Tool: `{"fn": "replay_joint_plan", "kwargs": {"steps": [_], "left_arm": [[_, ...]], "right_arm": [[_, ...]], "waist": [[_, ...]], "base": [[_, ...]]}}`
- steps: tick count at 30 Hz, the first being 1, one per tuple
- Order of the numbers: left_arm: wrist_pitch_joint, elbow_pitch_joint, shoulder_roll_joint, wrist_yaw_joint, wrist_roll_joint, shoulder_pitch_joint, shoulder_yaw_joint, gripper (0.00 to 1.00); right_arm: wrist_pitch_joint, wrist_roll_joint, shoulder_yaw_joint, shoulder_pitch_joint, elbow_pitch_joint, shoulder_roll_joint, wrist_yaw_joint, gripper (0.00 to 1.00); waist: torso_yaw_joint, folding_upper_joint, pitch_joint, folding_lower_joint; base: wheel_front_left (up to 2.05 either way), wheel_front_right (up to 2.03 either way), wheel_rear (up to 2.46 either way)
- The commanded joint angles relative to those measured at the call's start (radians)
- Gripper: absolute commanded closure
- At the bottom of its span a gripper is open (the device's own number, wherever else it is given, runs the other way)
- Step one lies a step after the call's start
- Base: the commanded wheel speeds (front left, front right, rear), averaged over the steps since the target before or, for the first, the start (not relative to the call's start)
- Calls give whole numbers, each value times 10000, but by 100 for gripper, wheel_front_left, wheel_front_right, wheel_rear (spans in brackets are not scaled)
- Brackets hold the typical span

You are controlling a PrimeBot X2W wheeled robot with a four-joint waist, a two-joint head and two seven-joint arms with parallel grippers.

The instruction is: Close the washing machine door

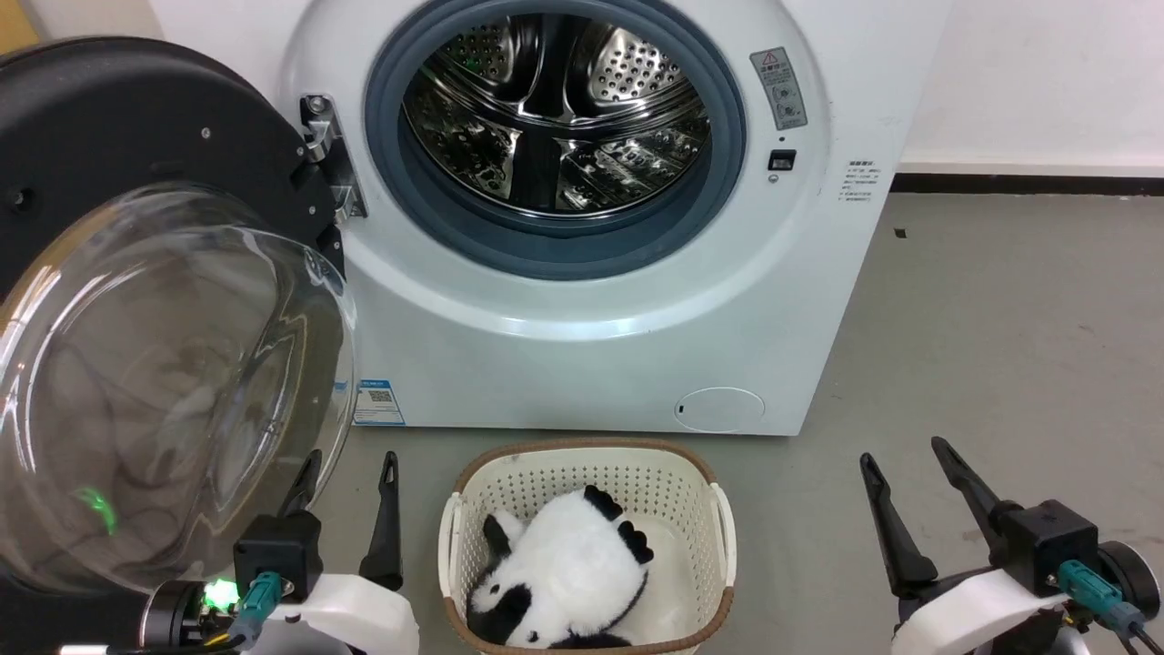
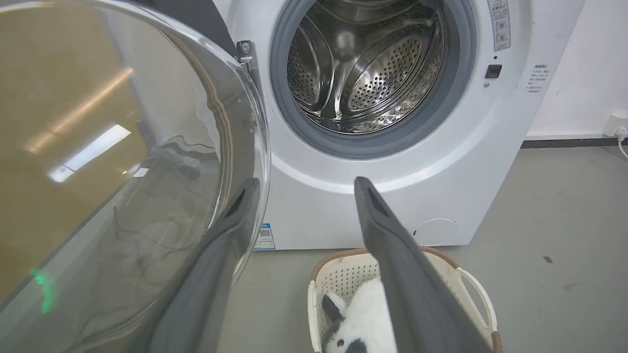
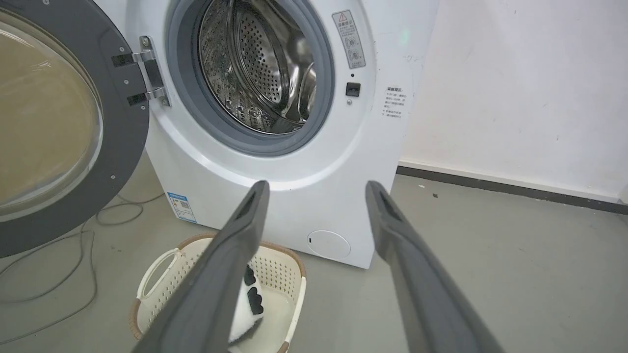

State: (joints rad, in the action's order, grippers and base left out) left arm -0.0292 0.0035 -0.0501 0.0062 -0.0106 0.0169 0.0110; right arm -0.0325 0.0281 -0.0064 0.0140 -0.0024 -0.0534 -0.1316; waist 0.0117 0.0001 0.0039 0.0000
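The washing machine door (image 1: 136,118) stands wide open on its hinge (image 1: 332,168), left of the drum (image 1: 555,109), with the glass bulging toward the robot. The left claw (image 1: 353,459) is spread and empty, just beside the glass's lower edge. The right claw (image 1: 905,452) is spread too, well apart from it. The door looks stiff and hefty and the glass slick, so I'd skip pinching and push on the black rim far from the hinge until it latches.

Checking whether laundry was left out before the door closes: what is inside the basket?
A black-and-white plush panda lies inside the cream basket, which stands before the washing machine. Some bare basket floor shows beside it; anything under the panda is covered.
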Motion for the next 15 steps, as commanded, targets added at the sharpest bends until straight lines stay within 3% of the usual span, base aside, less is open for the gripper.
{"fn": "replay_joint_plan", "kwargs": {"steps": [1,15], "left_arm": [[-125,-53,0,29,-60,79,-3,0],[-418,-125,0,24,-161,168,-2,0]], "right_arm": [[-102,87,-33,51,2,7,1,0],[-393,240,-76,126,-78,10,3,0]], "waist": [[45,-1,-2,0],[715,-1,-77,0]], "base": [[0,0,0],[0,0,0]]}}
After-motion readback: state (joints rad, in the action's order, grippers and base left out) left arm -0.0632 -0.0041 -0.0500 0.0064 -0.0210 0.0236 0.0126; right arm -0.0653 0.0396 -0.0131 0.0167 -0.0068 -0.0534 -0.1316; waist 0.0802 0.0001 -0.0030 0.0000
